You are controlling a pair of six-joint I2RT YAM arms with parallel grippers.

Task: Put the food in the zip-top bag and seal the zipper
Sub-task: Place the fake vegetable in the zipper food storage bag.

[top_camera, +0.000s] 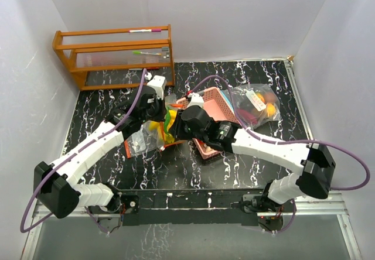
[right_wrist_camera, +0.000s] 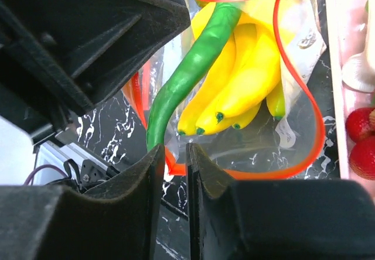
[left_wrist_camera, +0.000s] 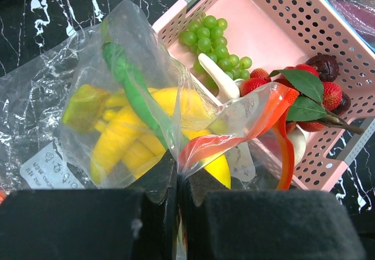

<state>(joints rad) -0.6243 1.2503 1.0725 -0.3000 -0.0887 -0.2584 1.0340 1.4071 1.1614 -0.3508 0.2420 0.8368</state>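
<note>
A clear zip-top bag (left_wrist_camera: 76,55) with an orange zipper (left_wrist_camera: 285,149) is held up by my left gripper, left of the pink tray (top_camera: 218,103). It holds a yellow banana bunch (left_wrist_camera: 126,134) and a long green vegetable (left_wrist_camera: 126,78); both also show in the right wrist view, the bananas (right_wrist_camera: 246,78) and the green piece (right_wrist_camera: 193,61). My left gripper (left_wrist_camera: 177,175) is shut on the bag's rim. My right gripper (right_wrist_camera: 174,157) is closing on the orange zipper's corner (right_wrist_camera: 176,165). Green grapes (left_wrist_camera: 211,37), red berries with leaves (left_wrist_camera: 304,90) and a white piece (left_wrist_camera: 220,78) lie in the tray (left_wrist_camera: 275,14).
A second clear bag with food (top_camera: 261,105) lies right of the tray. A wooden rack (top_camera: 114,55) stands at the back left. The two arms meet close together over the table's middle (top_camera: 170,122).
</note>
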